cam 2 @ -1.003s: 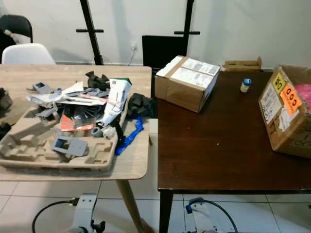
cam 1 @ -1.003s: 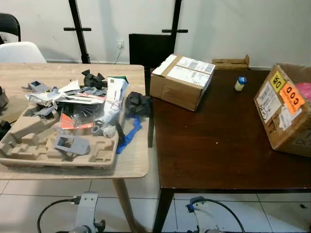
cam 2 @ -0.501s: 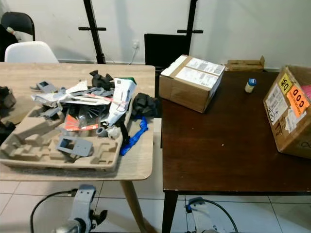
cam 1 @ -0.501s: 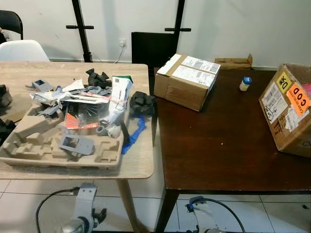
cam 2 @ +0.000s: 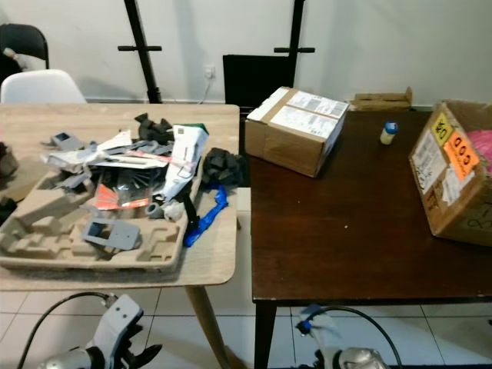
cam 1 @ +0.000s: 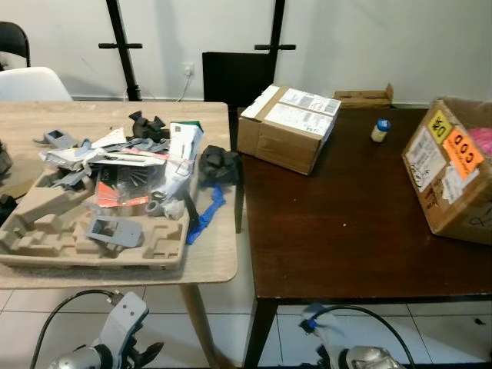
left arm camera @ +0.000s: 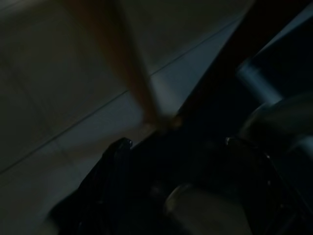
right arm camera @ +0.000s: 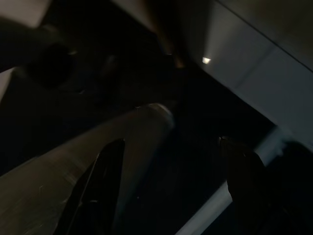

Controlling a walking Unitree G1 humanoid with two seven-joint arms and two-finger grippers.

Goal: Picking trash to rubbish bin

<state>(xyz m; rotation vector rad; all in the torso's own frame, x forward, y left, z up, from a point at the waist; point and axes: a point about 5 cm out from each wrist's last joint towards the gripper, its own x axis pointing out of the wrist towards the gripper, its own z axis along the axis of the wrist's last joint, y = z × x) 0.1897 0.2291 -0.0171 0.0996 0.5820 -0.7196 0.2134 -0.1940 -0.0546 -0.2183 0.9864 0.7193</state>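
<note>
Below the head camera, the left eye view showed two benches side by side: a light wooden bench (cam 1: 115,265) on the robot's left and a dark brown bench (cam 1: 354,231) on its right. On the light one lay a moulded pulp tray (cam 1: 61,231) heaped with trash (cam 1: 134,173): grey plastic pieces, torn packaging, a white carton, and a blue strip (cam 1: 206,211) trailing off the tray's right edge beside a black lump (cam 1: 219,164). On the dark bench sat a closed cardboard box (cam 1: 288,127), a small bottle with a blue cap (cam 1: 380,131) farther back, and an open box with orange stickers (cam 1: 453,169) at the right edge. A white chair (cam 1: 31,83) stood behind the light bench. The left pincer (cam 1: 142,355) hung low under the light bench, over the tiled floor; the right arm (cam 1: 361,357) hung under the dark bench

The right eye view gave the same scene

The left wrist view was dark; two black fingers (left arm camera: 115,161) stood apart over pale tiles and a slanted bench leg (left arm camera: 132,83)

The right wrist view was also dark; its black fingers (right arm camera: 105,171) stood apart, a silver tube (right arm camera: 98,147) between them
</note>
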